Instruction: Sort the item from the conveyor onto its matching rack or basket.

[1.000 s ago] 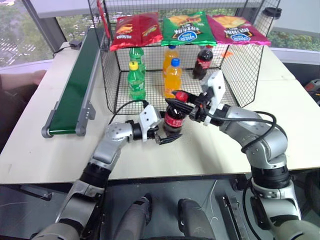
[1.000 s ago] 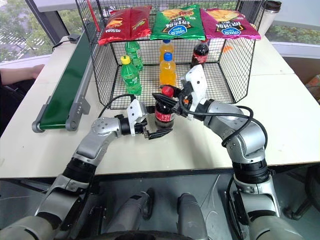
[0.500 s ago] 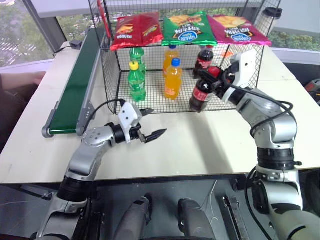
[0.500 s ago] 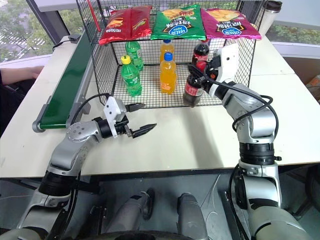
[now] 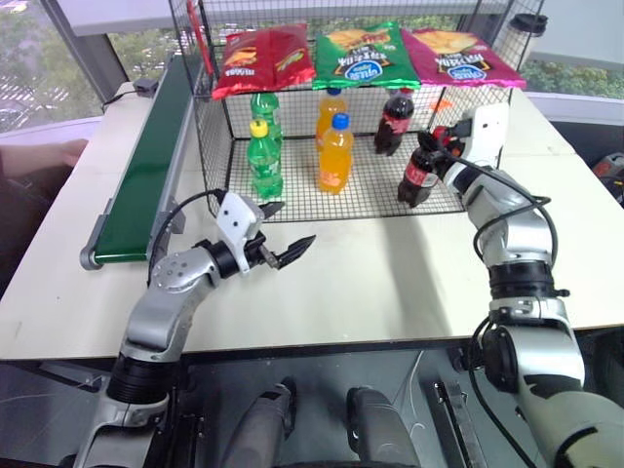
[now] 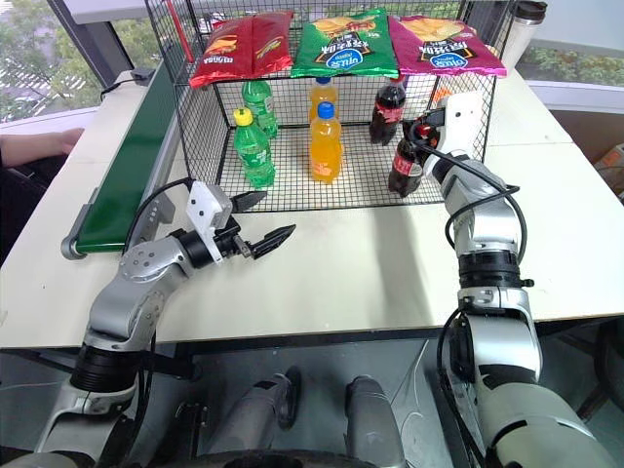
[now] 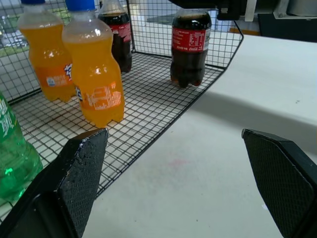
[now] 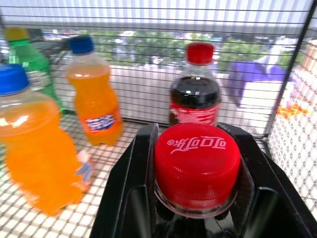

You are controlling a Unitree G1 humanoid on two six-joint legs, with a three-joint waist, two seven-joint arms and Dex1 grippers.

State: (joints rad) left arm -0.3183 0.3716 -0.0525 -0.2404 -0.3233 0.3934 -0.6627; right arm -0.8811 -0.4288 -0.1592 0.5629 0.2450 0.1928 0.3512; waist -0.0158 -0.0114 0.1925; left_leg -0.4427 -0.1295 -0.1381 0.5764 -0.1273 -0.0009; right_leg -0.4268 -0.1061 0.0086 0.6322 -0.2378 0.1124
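Note:
The item, a cola bottle (image 5: pixel 417 177) with a red cap (image 8: pixel 197 163), is slightly tilted just inside the open front of the black wire cage (image 5: pixel 219 146), at its right corner. Its base is on or just over the mesh floor. My right gripper (image 5: pixel 436 146) is shut on its neck under the cap. A second cola bottle (image 5: pixel 394 122) stands behind it. My left gripper (image 5: pixel 283 249) hangs open and empty over the table, in front of the cage's left half. The green conveyor (image 5: pixel 146 166) runs along the left.
Two orange soda bottles (image 5: pixel 336 154) stand mid-cage and two green ones (image 5: pixel 264 156) at its left. Three crisp bags (image 5: pixel 366 54) lie on the cage top. A person's arm (image 6: pixel 29 146) rests at the table's left edge. A dark-lidded cup (image 5: pixel 531 24) stands far right.
My right arm carried the cola bottle from in front of the cage's middle, rightward and forward, into the cage's front right corner. My left gripper drew back to the left, staying open.

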